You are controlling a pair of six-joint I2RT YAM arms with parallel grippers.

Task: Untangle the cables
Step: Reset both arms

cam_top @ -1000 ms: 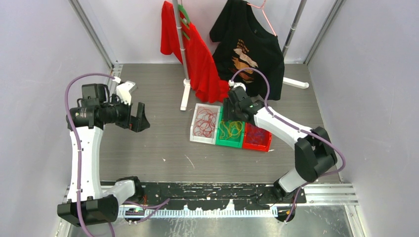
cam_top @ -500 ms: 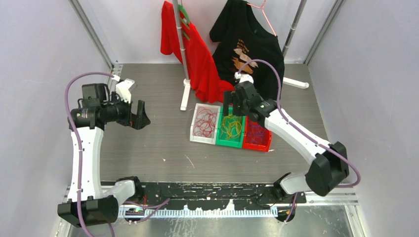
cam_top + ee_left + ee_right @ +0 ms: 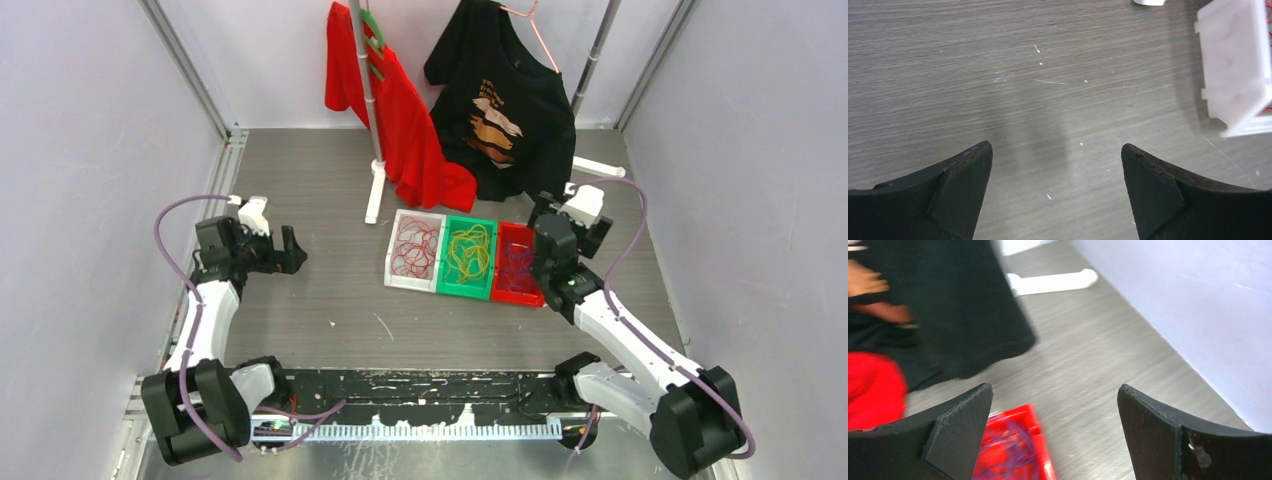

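Pale walls (image 3: 80,120) enclose a grey wood-grain tabletop (image 3: 320,290).

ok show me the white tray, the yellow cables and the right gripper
white tray (image 3: 1233,60), left wrist view, on its outer side wall
yellow cables (image 3: 466,252), top view, on the middle of the bundle
right gripper (image 3: 1055,390), right wrist view, midway between its open tips
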